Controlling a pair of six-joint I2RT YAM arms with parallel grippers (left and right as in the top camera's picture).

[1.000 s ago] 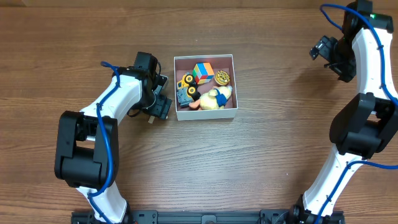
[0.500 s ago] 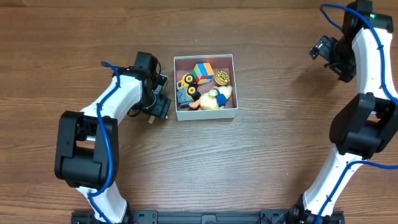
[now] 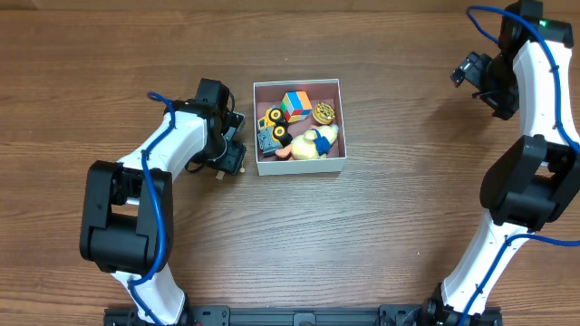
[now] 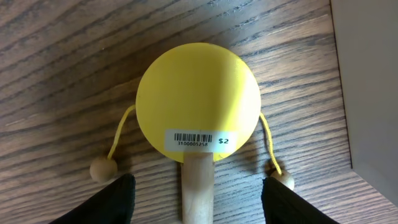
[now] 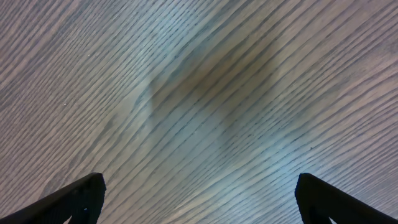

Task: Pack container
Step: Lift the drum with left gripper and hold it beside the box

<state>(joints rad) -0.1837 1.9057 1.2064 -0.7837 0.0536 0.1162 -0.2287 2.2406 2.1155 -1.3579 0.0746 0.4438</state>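
Brown wood-grain table [image 3: 362, 235] fills every view. The left gripper [image 4: 199, 186] is partly open and closing, with a yellow toy drum [image 4: 198, 102] just ahead of its jaws and the drum's handle between them. The container [image 3: 299, 167] sits just beside them. The right gripper [image 5: 199, 186] gapes wide over the wood.

The counter [image 3: 381, 226] is brown with dark, streaked wood grain. The container [image 3: 299, 83] has white walls and a pinkish-mauve inside. At its 12 o'clock sits a cube [image 3: 294, 105] in red, green, blue and orange, and at 9 o'clock a yellow truck [image 3: 273, 119] with black wheels. The drum toy [image 4: 198, 93] is plain yellow (white barcode sticker [image 4: 198, 140], black print). Its handle [image 4: 198, 186] and beads [image 4: 102, 169] are pale wood.
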